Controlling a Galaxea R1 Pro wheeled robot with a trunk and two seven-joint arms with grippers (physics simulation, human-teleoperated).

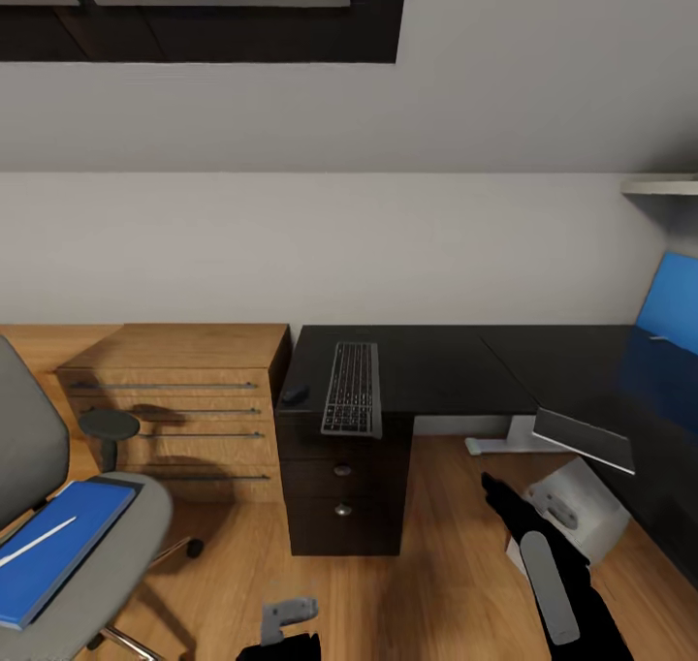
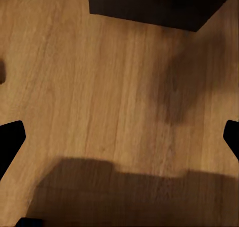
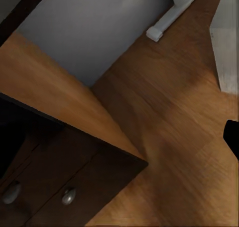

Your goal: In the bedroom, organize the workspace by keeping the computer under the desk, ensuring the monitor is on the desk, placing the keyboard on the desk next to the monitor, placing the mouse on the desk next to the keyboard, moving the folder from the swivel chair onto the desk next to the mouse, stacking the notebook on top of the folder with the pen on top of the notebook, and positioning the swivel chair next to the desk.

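Head view: your keyboard (image 1: 351,390) and mouse (image 1: 295,393) sat on the desk (image 1: 436,365).
Folder (image 1: 53,550): lay on your swivel chair (image 1: 116,545).
Left gripper (image 2: 119,132): fingers were spread apart.
Right gripper (image 1: 496,494): couldn't tell.

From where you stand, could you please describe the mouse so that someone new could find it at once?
Find the glossy black desk against the white wall, to the right of the wooden dresser. On the desk's left end lies the keyboard, hanging slightly over the front edge. The mouse sits just left of the keyboard, near the desk's left edge: small, dark and rounded, unlike the long flat keyboard.

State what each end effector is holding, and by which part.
Nothing is held: the left end effector is open over bare floor, and nothing sits at the right end effector.
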